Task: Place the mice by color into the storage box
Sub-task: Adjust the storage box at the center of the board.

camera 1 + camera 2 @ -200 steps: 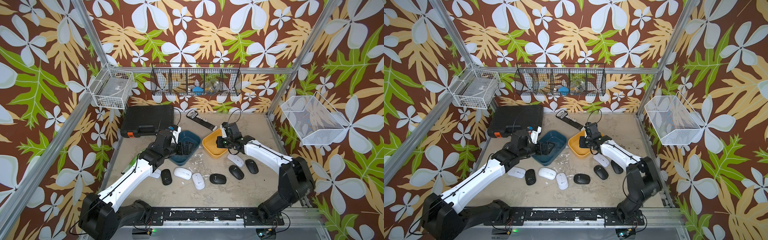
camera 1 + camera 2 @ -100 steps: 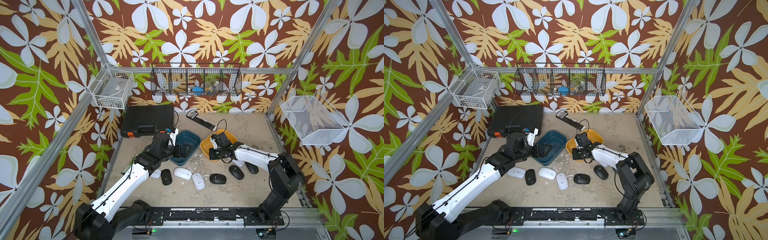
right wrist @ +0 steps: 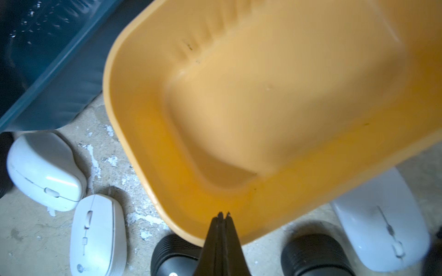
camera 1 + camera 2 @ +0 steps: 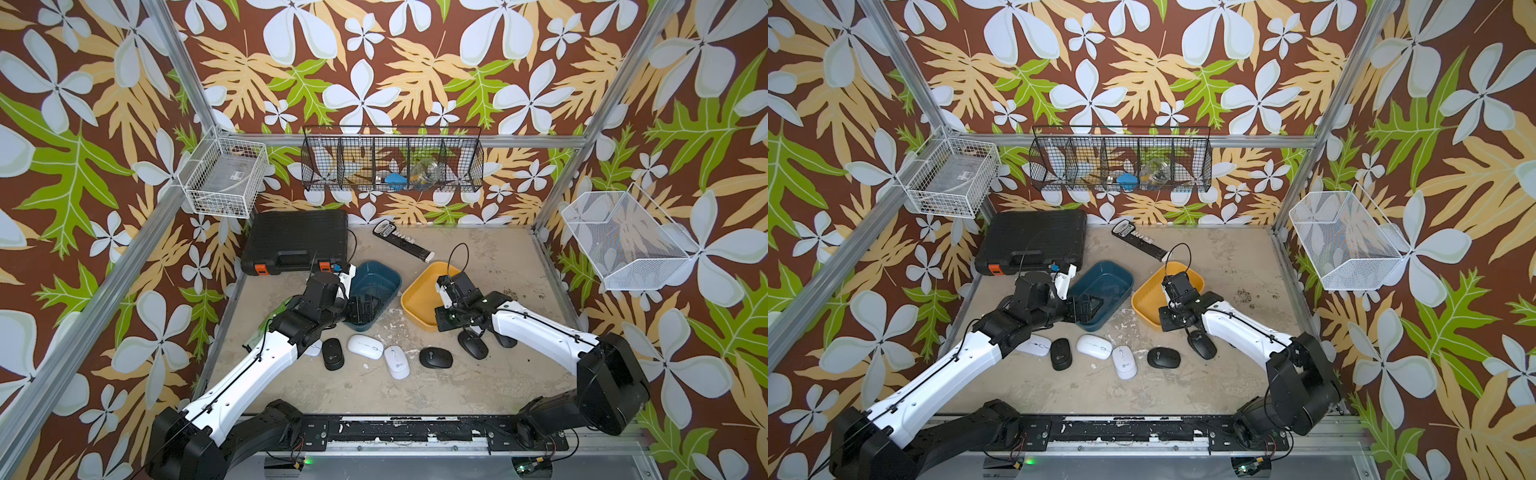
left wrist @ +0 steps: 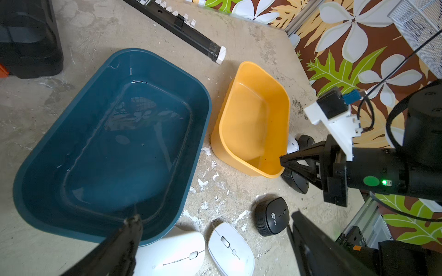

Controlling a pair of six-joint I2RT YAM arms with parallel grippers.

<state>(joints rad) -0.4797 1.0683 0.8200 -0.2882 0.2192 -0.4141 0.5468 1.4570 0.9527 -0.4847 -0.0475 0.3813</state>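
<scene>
Mice (image 3: 315,255) beside right claw (image 3: 222,215) (pressed together); left claw (image 5: 214,215) spread at blue bin (image 5: 205,105).

Black mice (image 4: 332,360): four. White mice (image 4: 365,346): four, fourth white mouse (image 3: 382,215) seen only from wrist views. Bins: two, dark blue bin (image 4: 376,272) and yellow bin (image 4: 419,299). Black tool case (image 4: 297,232): one. Wire baskets (image 4: 224,178): three, two white, one black.

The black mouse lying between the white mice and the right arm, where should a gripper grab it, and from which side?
Take the black mouse across its narrow width, fingers on its two long edges, coming straight down. It lies flat, logo up, with bare floor along both long edges; a white mouse sits near one end.
</scene>
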